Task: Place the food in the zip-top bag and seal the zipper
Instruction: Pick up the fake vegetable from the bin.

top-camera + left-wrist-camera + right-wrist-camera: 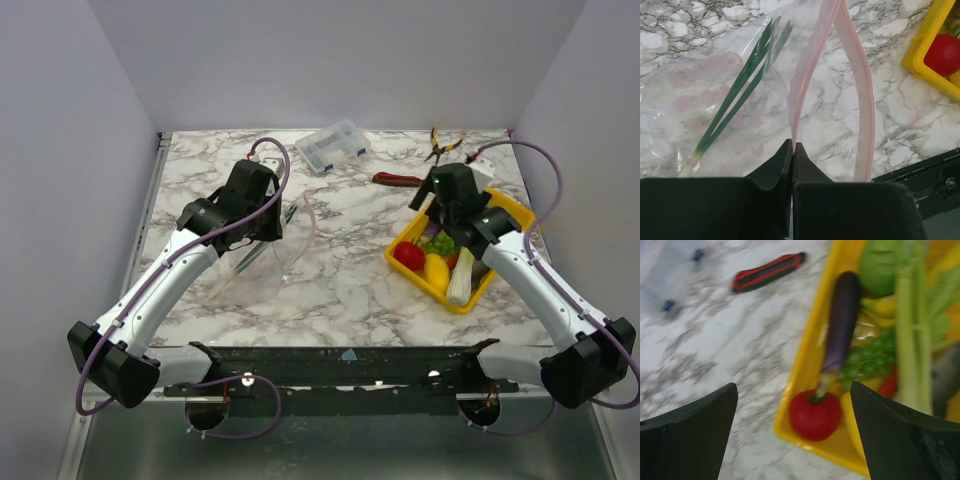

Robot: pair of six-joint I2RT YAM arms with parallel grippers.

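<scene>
The clear zip-top bag (262, 262) is held up over the marble left of centre, its mouth open. In the left wrist view the bag (700, 95) holds a green scallion (740, 95). My left gripper (792, 146) is shut on one lip of the pink zipper (805, 75); the other lip (865, 115) bows away to the right. My right gripper (794, 386) is open and empty above the near-left corner of the yellow tray (810, 365). In the tray lie a red tomato (815, 417), a purple eggplant (840, 320), a green ball (880, 265), celery (910, 340) and yellow pieces (880, 305).
A rigid clear compartment box (333, 146) stands at the back centre. A red-handled tool (397, 180) and pliers (438, 148) lie at the back right, near the tray (510, 205). White walls enclose the table. A black frame (340, 365) runs along the near edge.
</scene>
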